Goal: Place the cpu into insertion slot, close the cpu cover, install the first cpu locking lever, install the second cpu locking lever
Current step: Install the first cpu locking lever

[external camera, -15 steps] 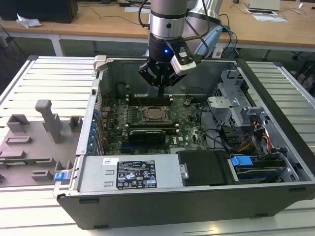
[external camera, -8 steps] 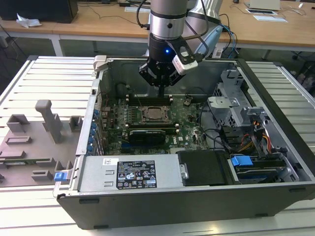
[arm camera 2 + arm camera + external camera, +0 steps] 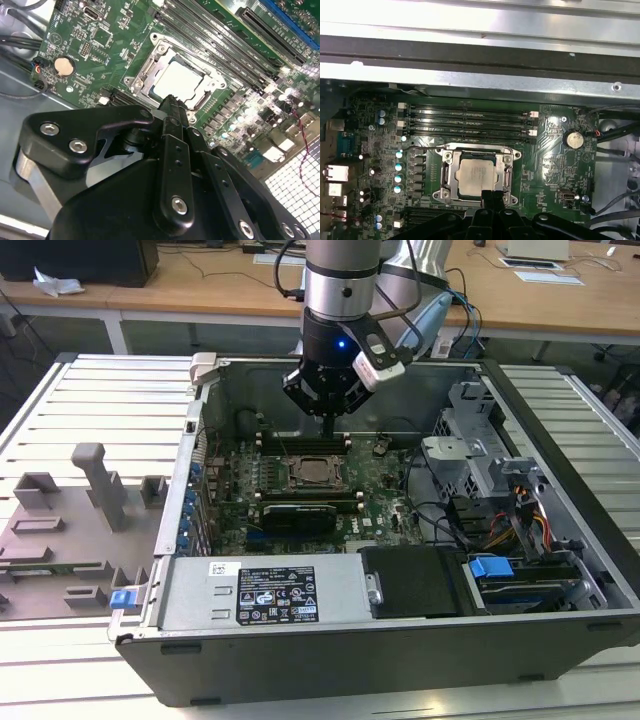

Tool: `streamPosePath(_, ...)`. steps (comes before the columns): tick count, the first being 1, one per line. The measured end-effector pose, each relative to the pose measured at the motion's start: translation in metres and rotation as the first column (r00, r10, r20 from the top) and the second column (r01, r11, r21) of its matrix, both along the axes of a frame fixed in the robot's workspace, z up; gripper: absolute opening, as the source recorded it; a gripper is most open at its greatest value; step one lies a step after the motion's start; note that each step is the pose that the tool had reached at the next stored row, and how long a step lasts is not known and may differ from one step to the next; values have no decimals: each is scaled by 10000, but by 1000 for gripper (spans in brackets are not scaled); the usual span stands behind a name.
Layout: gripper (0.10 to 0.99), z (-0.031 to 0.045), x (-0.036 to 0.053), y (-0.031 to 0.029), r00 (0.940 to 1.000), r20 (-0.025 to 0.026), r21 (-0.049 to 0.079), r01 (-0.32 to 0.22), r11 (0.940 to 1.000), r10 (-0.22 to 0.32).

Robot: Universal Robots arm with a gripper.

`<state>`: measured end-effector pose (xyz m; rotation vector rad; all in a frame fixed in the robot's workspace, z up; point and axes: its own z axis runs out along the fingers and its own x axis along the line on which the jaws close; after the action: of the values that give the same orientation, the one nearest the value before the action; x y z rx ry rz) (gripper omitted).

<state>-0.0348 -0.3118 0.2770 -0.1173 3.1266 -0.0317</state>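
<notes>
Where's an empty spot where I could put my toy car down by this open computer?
The ribbed silver table is bare on the exterior view's left, behind the grey plastic holder tray, and on its right, beyond the dark metal computer case. Inside the case it's crowded: the black gripper hangs by the square silver cpu, with coloured cables nearby.

- PSU label [image 3: 266, 598], black & white, exterior view: rows of small print + cert-type marks, too small to read.
- White sticker [image 3: 222, 569] just beside it: print illegible.
- cpu [image 3: 478, 175] top, first wrist view: faint engraved lines, can't read.
- Memory slots [image 3: 467, 116]: pale lettering along strips, illegible.
- Board [image 3: 75, 45], second wrist view: tiny white silkscreen marks, unreadable.
</notes>
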Motion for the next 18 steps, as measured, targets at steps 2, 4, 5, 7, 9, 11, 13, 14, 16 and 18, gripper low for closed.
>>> streamPosePath(2,106,0,0,0,9999,0,0,-116,9999,116)
streamPosePath(4,106,0,0,0,9997,0,0,-260,9997,260)
streamPosePath(5,106,0,0,0,9995,0,-1,-318,9995,318)
streamPosePath(7,106,0,0,0,9989,0,1,-478,9989,478)
streamPosePath(9,106,0,0,0,9979,0,0,-650,9979,650)
streamPosePath(11,106,0,0,0,9978,0,1,-665,9978,665)
streamPosePath(13,106,0,0,0,9977,1,0,-672,9977,672)
streamPosePath(14,106,0,0,0,9977,0,0,-671,9977,671)
streamPosePath(16,106,0,-41,0,9977,0,0,-671,9977,671)
streamPosePath(18,106,0,-111,0,9977,0,0,-672,9977,672)
